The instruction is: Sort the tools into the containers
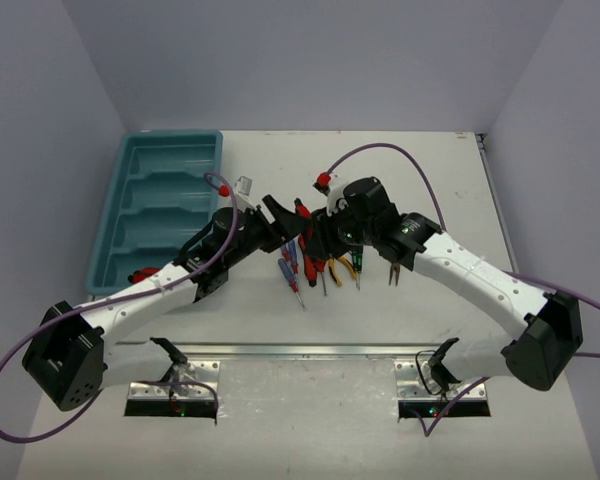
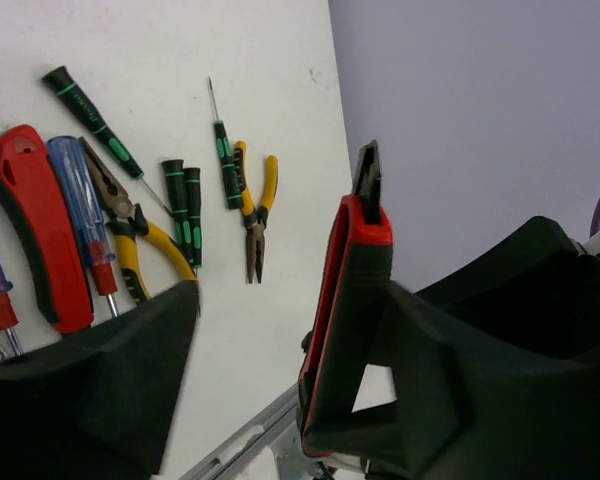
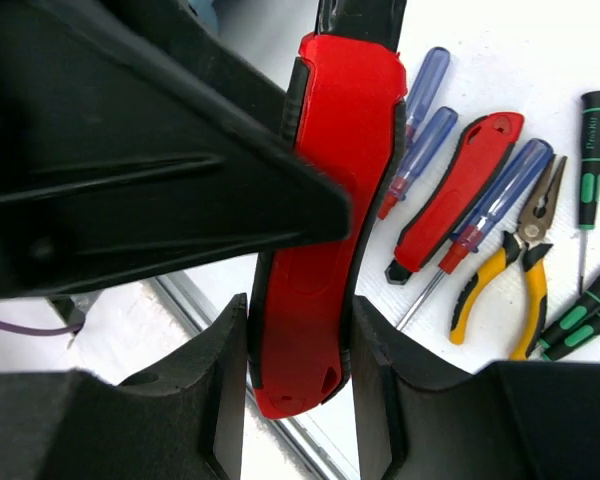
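Holding the red-handled tool (image 3: 320, 200) tight near one end between the two fingers of the right gripper (image 3: 298, 335), up in the air above the table (image 1: 430, 330) and near the loose tools (image 2: 40, 230), with its long side running straight out past those fingers. Standing open around the same tool with the left gripper (image 2: 290, 300), one finger (image 2: 450, 380) touching its side and the other finger (image 2: 90, 390) well apart from it. Probably needing a squeeze across the handle next, and then a trip to the teal tray (image 1: 105, 235), lying on the left arm's side and far from the right arm.
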